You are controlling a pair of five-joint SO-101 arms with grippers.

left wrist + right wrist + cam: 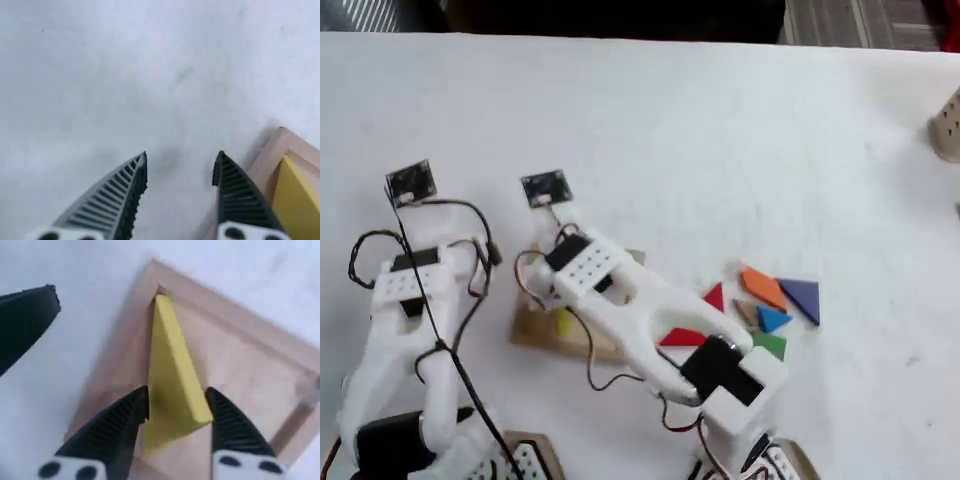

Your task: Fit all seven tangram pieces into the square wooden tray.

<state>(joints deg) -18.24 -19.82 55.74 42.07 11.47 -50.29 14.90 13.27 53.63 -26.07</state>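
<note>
Ribbed fingers (pixel 120 425) of the right gripper (pixel 176 396) sit closest in the right wrist view. They press against either side of the yellow piece (pixel 167 350), so the gripper is clamped on it. That piece is inside the square wooden tray (pixel 230 315), tilted, with its narrow tip at a corner of the tray and its wider end between the fingers. Just outside that corner, over the white table, a black finger (pixel 25 320) of the left gripper shows.

The left gripper (pixel 180 167) hangs over bare table in its own wrist view, fingers spread apart with nothing between them. The tray's corner lies just beside its black finger.

From above, the right arm (pixel 650 320) stretches across the tray, which lies between the two arms, and the left arm (pixel 405 300) is beside it. Beyond the right arm, loose on the table (pixel 720 120), a cluster lies close together: a red triangle (pixel 715 296), an orange piece (pixel 763 287), a purple triangle (pixel 802 298), a blue triangle (pixel 772 318), a green piece (pixel 770 345) and a small brownish piece (pixel 746 312). More red (pixel 682 337) shows against the arm, and I cannot tell whether it is a separate piece. A perforated beige object (pixel 948 125) stands at the right edge of the view, well apart.
</note>
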